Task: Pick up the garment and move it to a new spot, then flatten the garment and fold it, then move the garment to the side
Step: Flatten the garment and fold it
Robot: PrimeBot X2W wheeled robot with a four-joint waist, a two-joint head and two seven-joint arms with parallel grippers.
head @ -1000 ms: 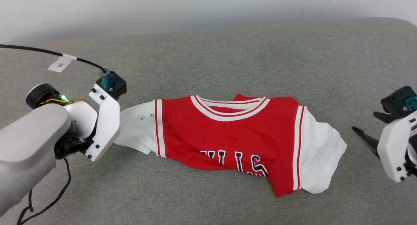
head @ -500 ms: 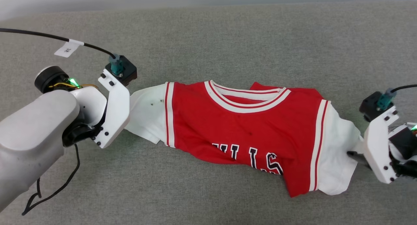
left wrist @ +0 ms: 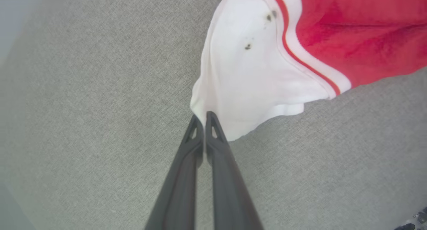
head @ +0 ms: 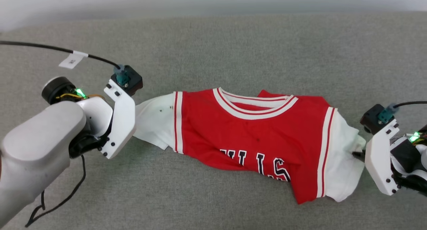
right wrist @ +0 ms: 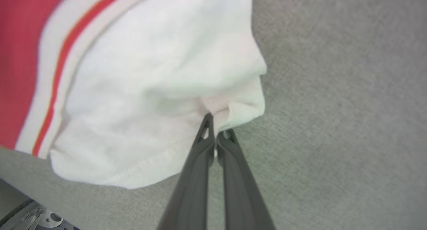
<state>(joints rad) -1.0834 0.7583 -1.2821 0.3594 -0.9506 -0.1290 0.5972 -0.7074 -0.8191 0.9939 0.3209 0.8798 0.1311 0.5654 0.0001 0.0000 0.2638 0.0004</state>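
Note:
The garment, a red T-shirt with white sleeves, striped trim and black lettering, lies crumpled across the grey surface, its lower part folded under. My left gripper is shut on the edge of the garment's white left sleeve; in the head view its fingers are hidden behind the white wrist bracket. My right gripper is shut on the hem of the white right sleeve. In the head view a dark fingertip of that gripper touches the right sleeve.
The grey fabric surface stretches all around the garment. A black cable with a white tag arcs over the left arm. A pale wall or edge runs along the far side at the top.
The right gripper moved in to the right sleeve and closed on its hem. The left gripper kept its grip on the left sleeve. The head camera shifted, so the whole scene slid.

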